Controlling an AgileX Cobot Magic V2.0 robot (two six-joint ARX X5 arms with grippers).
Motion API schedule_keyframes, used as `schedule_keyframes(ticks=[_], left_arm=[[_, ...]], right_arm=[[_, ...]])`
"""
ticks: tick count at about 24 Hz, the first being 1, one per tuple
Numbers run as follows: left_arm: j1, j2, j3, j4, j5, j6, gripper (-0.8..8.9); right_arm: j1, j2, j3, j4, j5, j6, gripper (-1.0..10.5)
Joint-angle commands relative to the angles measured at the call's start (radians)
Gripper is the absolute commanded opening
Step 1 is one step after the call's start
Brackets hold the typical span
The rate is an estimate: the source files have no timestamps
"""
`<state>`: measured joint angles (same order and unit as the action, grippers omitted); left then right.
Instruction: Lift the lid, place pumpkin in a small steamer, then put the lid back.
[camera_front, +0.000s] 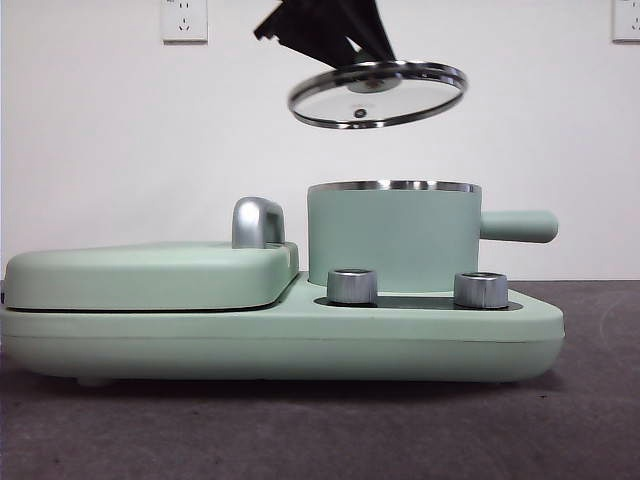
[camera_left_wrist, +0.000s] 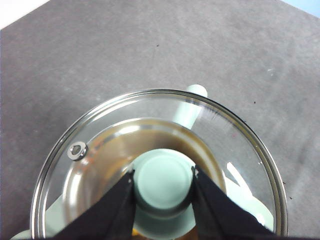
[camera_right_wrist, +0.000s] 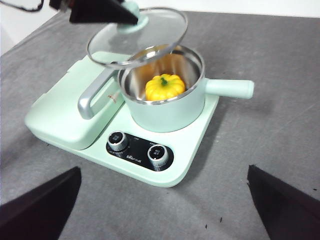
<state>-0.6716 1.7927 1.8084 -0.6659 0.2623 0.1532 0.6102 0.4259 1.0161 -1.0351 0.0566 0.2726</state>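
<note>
The lid, clear glass with a chrome rim, hangs tilted in the air above the small steamer. My left gripper is shut on the lid's mint-green knob, with a black jaw on each side. The right wrist view shows the lid held over the far left side of the open steamer. The yellow-orange pumpkin sits upright on the steamer's floor, hidden by the wall in the front view. My right gripper stands open and empty, well back from the appliance.
The steamer stands on a long mint-green appliance base with two chrome knobs. A flat griddle cover with a chrome handle lies to its left. The steamer's side handle sticks out to the right. Grey table surrounds it.
</note>
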Motion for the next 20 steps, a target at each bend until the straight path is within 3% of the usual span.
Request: schedule_keyframes(ticks=[1,11,20], left_arm=[[-0.023,0.037,0.034,0.025,-0.032,0.002,0.15],[-0.047,0.123,0.034,0.073,-0.049,0.016,0.15],[-0.041,0.152,0.034,0.111,-0.085,-0.022,0.15]], right_arm=[[0.009,0.002,0.005,0.010,0.004,0.015,5.6],[0.009,0.002,0.005,0.010,0.003,0.016,5.6],[0.009,0.002,0.005,0.010,0.003,0.016,5.6]])
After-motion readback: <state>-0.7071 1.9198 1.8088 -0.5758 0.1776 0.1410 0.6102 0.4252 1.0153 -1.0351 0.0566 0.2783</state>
